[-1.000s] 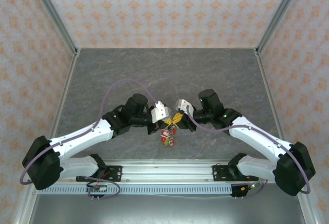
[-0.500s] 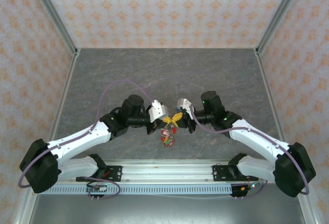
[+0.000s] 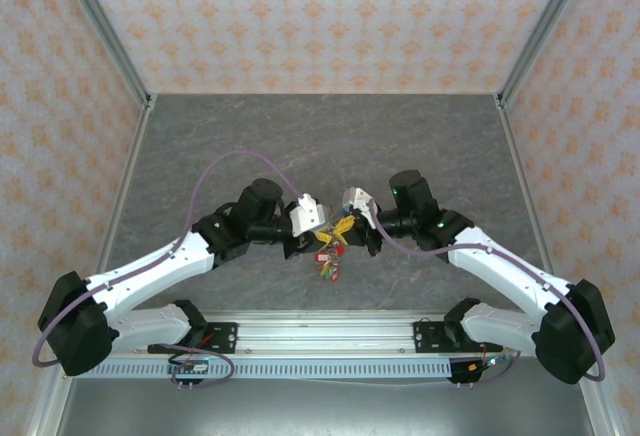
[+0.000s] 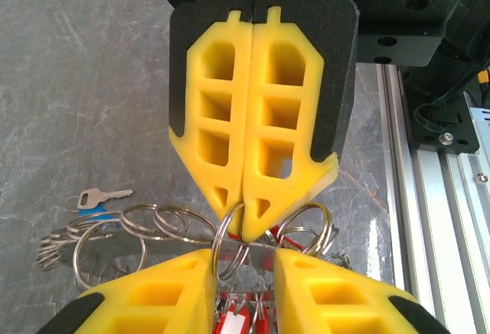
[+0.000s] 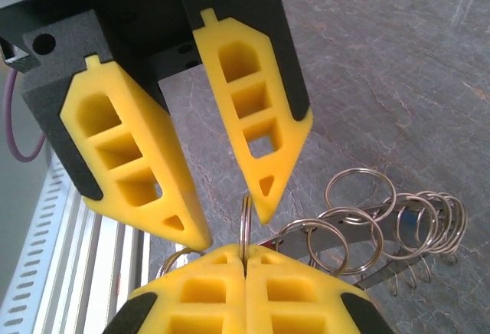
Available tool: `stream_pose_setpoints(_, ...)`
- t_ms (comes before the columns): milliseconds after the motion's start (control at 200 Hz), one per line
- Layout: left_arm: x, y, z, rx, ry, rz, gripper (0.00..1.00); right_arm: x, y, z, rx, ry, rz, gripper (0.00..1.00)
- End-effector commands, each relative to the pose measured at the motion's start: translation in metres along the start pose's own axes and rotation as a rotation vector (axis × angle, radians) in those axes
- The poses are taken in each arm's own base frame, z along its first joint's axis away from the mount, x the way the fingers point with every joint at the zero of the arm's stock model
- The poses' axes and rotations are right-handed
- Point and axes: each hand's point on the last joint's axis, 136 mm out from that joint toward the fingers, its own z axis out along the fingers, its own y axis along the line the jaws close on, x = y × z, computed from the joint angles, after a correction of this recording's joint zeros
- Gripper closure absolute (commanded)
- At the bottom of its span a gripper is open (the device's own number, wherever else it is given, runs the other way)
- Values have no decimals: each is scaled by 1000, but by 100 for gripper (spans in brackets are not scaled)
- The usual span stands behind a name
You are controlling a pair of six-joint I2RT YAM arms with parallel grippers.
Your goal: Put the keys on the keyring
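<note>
Right end effector (image 4: 246, 227) is clamped tight, yellow pads flush together, pinching one thin split ring (image 5: 245, 215) edge-on at the very tips. Left end effector (image 5: 231, 227) is released: its jaws stand apart on either side of that same ring, and from the right wrist neither pad looks to be touching it. The two tools meet nose to nose over the middle of the bench (image 3: 430, 146), slightly toward the near edge. The keyring (image 5: 360, 223) trails off from the pinch point as a fan of overlapping wire loops on a flat metal strip, seen sideways. I can't tell whether the pinched loop is the main ring or one of the small ones. The keys (image 3: 326, 259) sit bunched just below the fingertips in the top view, with red tags (image 4: 237, 312) directly under the left jaws. One silver key with a blue tag (image 4: 102, 195) sits out to the side of the loops. The bunch hangs clear of the bench.
</note>
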Motion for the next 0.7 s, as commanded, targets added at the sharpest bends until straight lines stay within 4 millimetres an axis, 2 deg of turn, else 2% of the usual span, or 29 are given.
stream_pose_setpoints(0, -2, -1, 1, 5, 23, 20, 73, -23, 6, -5, -10, -33, -87, 100)
stream_pose_setpoints(465, -2, -1, 2, 3, 26, 26, 72, -17, 4, -2, -6, -3, -107, 100)
stream_pose_setpoints(691, -6, -5, 5, 46, 21, 33, 84, -17, -1, 0, 8, 0, -110, 100)
